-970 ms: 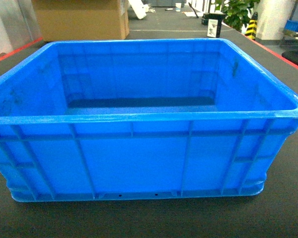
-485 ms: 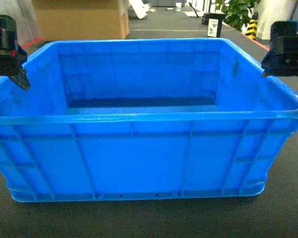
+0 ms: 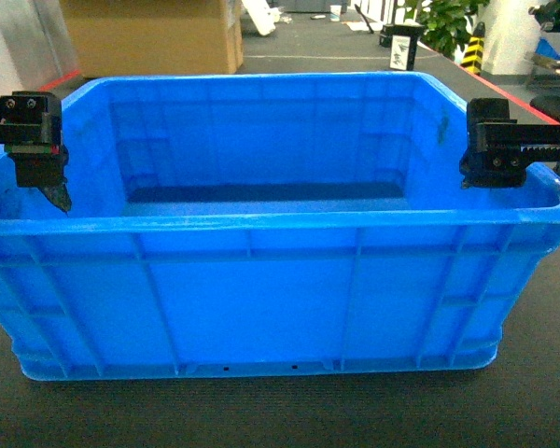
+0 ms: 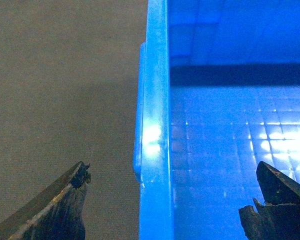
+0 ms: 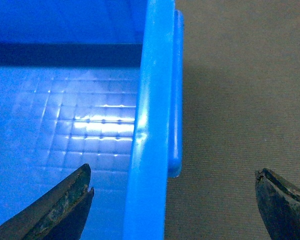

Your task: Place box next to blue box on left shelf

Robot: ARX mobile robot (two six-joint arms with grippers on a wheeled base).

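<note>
The box (image 3: 261, 289), a large bright blue open-topped crate with ribbed walls, stands on the dark carpet and fills the head view. My left gripper (image 3: 45, 182) is open at its left rim. In the left wrist view the left gripper (image 4: 173, 171) straddles the rim (image 4: 154, 150), one finger (image 4: 72, 195) outside over the carpet and the other inside over the floor. My right gripper (image 3: 485, 173) is open at the right rim. In the right wrist view the right gripper (image 5: 173, 174) likewise straddles the wall (image 5: 150, 150). Neither gripper touches the plastic. A shelf and its blue box are partly in view at the top right of the head view.
A brown cardboard carton (image 3: 149, 35) stands behind the crate at the far left. A potted plant (image 3: 443, 23) and a yellow-black post (image 3: 473, 51) are at the far right. Red tape lines (image 3: 37, 93) border the dark carpet (image 3: 261, 411).
At first no gripper showed. Both came in high at the crate's sides, then dropped lower and moved inward, and now stand over the left and right rims.
</note>
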